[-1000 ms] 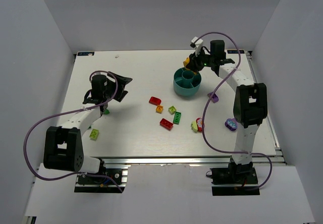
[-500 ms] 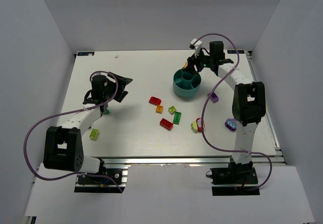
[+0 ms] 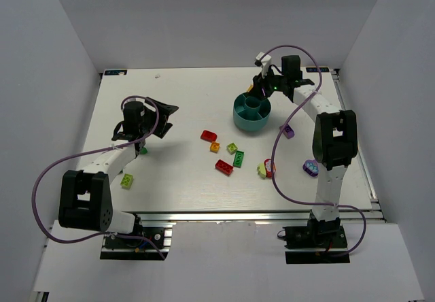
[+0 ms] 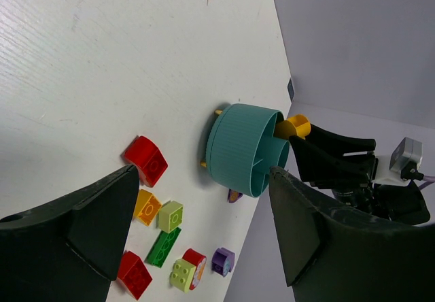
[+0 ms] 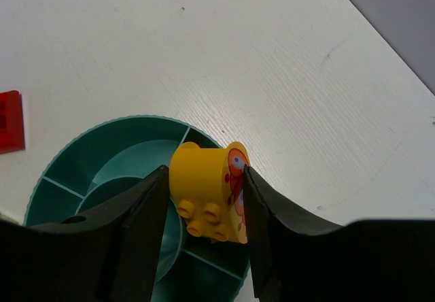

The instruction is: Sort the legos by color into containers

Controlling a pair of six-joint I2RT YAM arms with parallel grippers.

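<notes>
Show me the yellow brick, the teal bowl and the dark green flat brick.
yellow brick [image 5: 202, 179]: right wrist view, its curved yellow side.
teal bowl [image 4: 234, 145]: left wrist view, its ribbed outer wall.
dark green flat brick [image 3: 238, 158]: top view, its upper face.

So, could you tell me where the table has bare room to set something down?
Bare table lies between the left gripper and the teal bowl, and along the near edge between the leftmost lime brick and the nearer red brick. Loose bricks crowd the space before the bowl.

White wooden table, grey walls
</notes>
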